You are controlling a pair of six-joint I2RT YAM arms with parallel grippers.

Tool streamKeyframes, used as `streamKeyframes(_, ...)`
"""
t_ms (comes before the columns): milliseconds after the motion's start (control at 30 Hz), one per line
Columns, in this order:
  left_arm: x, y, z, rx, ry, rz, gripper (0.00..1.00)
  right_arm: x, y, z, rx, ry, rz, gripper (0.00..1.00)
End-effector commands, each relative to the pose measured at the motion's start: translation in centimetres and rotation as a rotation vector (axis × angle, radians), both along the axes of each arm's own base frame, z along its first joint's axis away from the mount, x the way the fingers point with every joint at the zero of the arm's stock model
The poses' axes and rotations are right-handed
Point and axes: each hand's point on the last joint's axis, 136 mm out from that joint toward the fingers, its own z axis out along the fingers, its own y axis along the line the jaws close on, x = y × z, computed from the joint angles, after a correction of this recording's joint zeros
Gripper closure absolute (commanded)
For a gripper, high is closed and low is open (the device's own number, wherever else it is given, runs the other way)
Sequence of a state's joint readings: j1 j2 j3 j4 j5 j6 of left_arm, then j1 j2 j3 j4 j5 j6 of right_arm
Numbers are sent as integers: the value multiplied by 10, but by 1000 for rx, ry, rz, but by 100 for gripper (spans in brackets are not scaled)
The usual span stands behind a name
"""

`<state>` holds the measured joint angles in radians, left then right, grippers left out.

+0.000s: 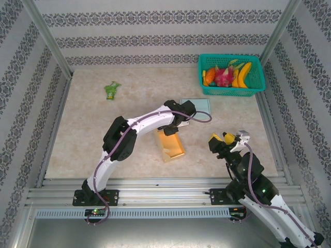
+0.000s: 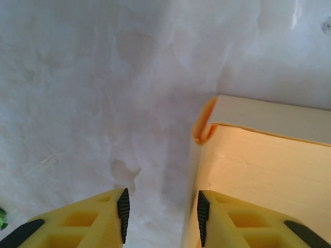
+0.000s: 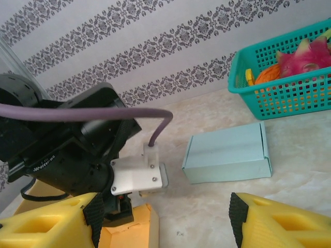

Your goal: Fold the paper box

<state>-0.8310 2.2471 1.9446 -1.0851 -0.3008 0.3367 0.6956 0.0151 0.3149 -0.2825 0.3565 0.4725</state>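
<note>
Hovering low over the worktop (image 1: 88,134), the left end effector (image 2: 163,206) has its fingers parted, gripping nothing. The paper box (image 2: 258,170) sits just off its right finger, long axis running from beneath it back toward the arm bases. The right end effector (image 3: 163,217), spread and empty too, hangs well apart beyond the box, so the left arm is the nearer.

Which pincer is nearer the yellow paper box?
Left. The left pincer is over the far edge of the yellow paper box; the right pincer hangs apart, off to its right.
</note>
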Motion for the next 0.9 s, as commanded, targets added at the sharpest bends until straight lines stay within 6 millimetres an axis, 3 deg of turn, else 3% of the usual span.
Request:
streamKeyframes(0,3,0,27,-1,-45,5,57,0,-8,5,-7,-19,-33,33)
streamKeyframes(100,6,-8,53,-83,-104,35,57,0,-7,5,-8,-19,-32,33)
streamKeyframes(233,12,-14,104,-263,-231,144,56,0,-7,5,-9,-18,-29,33)
streamKeyframes(300,18,-5,134,-347,-337,285,49,0,-6,6,-8,-19,-24,33)
streamKeyframes(400,14,38,173,-422,-491,612,31,0,-5,6,-7,-17,-21,33)
streamKeyframes(467,-5,67,179,-473,-475,839,28,0,-3,7,-4,-17,-11,33)
streamKeyframes(533,-24,79,177,-531,-440,954,26,0,-2,6,-2,-13,-5,33)
streamKeyframes(567,-34,84,177,-566,-420,1001,18,0,-1,6,-5,-10,-2,33)
streamKeyframes(667,-59,96,173,-632,-358,1113,16,1,1,5,-12,-1,4,33)
streamKeyframes(867,-91,80,133,-751,-146,1187,14,2,3,4,-23,5,9,33)
